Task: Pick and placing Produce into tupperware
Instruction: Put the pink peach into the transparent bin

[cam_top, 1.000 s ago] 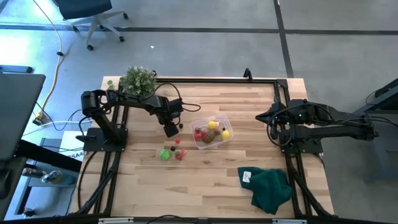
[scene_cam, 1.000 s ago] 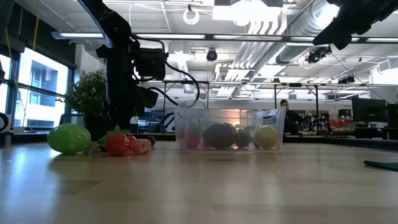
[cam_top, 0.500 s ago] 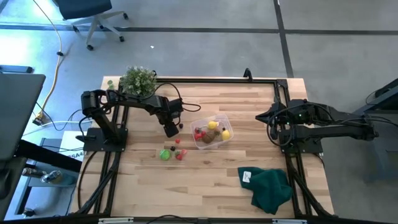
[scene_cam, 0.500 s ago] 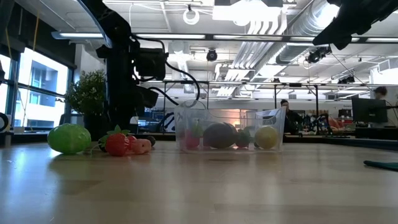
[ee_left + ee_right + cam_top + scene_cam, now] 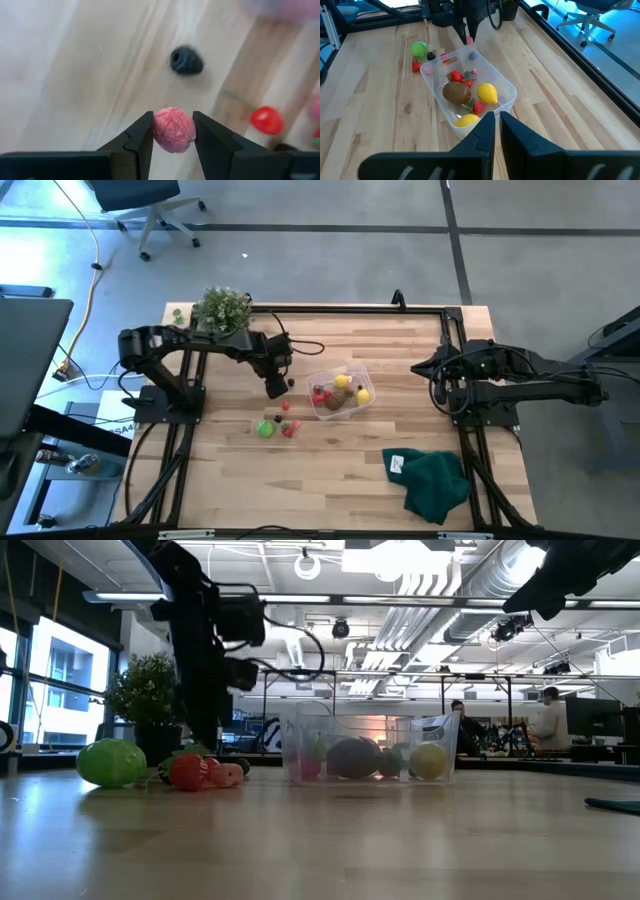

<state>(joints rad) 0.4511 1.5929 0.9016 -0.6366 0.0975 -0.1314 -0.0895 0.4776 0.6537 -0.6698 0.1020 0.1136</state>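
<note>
1. Only the left wrist view shows the grip clearly: the left gripper pinches a small pink wrinkled fruit between its two fingers, above the worktop. In the high view this gripper is just left of the tupperware, and the fruit is too small to see there.
2. The same wrist view shows one dark berry and one red cherry lying on the wood below.
3. The right wrist view looks into the tub: one brown piece, two yellow pieces and some red ones lie inside.
4. The tupperware stands upright and open, turned diagonally to the worktop edges.
5. The low view shows one bright green piece and a red piece on the worktop, left of the tub.
6. The right gripper waits at the right edge, fingers pressed together.
</note>
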